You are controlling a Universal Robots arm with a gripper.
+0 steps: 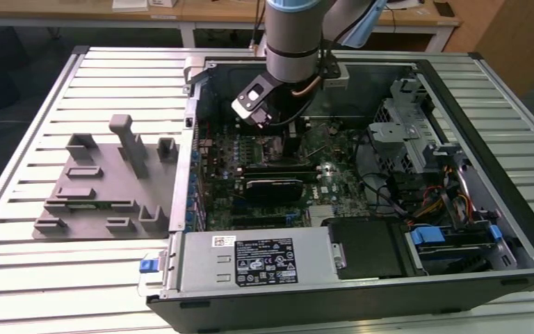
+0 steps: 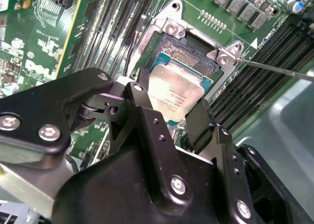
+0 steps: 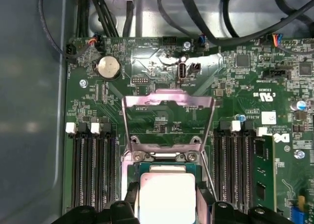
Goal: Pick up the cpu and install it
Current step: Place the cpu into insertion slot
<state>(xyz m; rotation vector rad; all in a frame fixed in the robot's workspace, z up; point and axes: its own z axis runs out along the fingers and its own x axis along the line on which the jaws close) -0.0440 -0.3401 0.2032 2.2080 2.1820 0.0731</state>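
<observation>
Black metal fingers (image 2: 198, 126) of your pincer (image 2: 169, 104) are clenched on two opposite edges of the flat square cpu with its silvery-grey metal lid (image 2: 176, 89). That side grip leaves the chip's underside free to meet the contacts. In the second wrist view the chip covers only the near part of the open square socket with its dark contact field (image 2: 189, 43). You can tell from this view that it does not yet rest in the socket. In the first wrist view the silvery hinged retention frame (image 3: 168, 118) stands swung up behind the socket, which keeps the opening clear for the chip. The thin steel lever rod (image 2: 274, 69) sticks out to one side. Long black memory slots (image 3: 93, 170) flank the socket on the green circuit board (image 3: 235, 87). In the exterior view the grey arm (image 1: 290, 35) reaches down into the open black computer case (image 1: 341, 309). The case lies on the slatted metal desk (image 1: 119, 83), and the grey plastic holder tray (image 1: 91, 188) lies on the exterior view's left.
</observation>
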